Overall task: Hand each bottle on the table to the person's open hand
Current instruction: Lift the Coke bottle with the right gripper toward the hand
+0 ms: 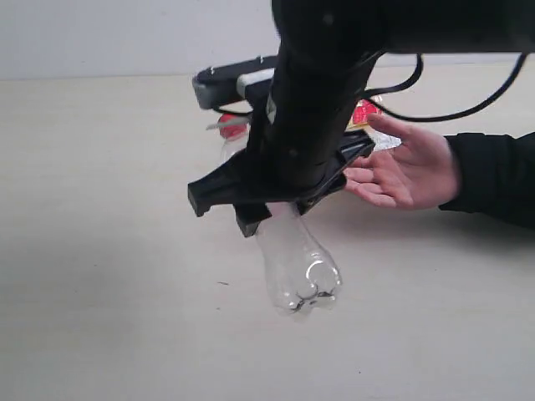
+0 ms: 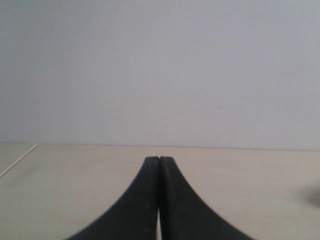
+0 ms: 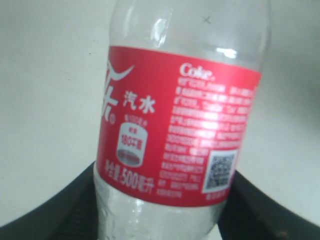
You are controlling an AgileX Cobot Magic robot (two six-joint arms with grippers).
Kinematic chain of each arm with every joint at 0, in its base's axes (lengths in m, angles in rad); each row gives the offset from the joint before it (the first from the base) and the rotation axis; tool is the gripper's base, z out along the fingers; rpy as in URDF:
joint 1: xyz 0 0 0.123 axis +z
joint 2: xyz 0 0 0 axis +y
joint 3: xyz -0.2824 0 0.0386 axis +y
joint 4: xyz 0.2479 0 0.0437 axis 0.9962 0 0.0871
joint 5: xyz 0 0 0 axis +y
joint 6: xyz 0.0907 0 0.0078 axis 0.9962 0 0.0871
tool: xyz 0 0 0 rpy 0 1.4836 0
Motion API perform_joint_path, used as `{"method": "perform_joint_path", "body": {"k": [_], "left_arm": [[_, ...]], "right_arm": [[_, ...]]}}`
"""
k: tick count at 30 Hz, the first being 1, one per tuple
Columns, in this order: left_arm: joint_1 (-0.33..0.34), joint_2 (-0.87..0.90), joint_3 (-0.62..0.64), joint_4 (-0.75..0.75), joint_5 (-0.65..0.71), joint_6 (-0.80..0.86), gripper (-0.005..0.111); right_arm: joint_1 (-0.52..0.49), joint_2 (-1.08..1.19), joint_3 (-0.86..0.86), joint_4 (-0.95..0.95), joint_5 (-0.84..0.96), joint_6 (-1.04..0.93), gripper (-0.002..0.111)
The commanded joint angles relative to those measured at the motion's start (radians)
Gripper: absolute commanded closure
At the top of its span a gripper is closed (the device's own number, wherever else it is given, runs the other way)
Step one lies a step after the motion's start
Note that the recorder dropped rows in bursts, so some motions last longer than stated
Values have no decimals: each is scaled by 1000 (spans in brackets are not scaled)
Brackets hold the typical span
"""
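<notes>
Lower centre of frame: clear bottle (image 1: 298,267), base toward camera, appears lifted off the surface (image 1: 100,292). The right pincer (image 1: 280,200) has its jaws part-open and clamped on the bottle's body. It is not yet in the hand (image 1: 405,171), which lies open just right of the pincer, so this handover is judged under way, not done. Further back, partly hidden by the arm (image 1: 318,83), are a red cap (image 1: 230,125) at upper left of the pincer and a red-yellow item (image 1: 366,113) above the thumb. More bottles are likely left, count unclear; the left pincer (image 2: 159,165) is closed and empty.
</notes>
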Motion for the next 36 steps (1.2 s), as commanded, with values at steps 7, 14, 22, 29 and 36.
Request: {"method": "perform_joint_path", "body": {"k": [7,14,22,29,36], "left_arm": [[3,-6,0,6,-4,3,107],[3,-6,0,6,-4,3,107],[3,-6,0,6,-4,3,107],[3,-6,0,6,-4,3,107],[3,-6,0,6,-4,3,107]], "right_arm": [[-27,-280,-9,-158,223,14,108],[-178,-397,-6,-153,223,-57,108],[-349,-378,15,-49,223,-181,108],[-383,-300,53,-47,223,-231,108],[-383,-176,53,-49,194,-231,108]]}}
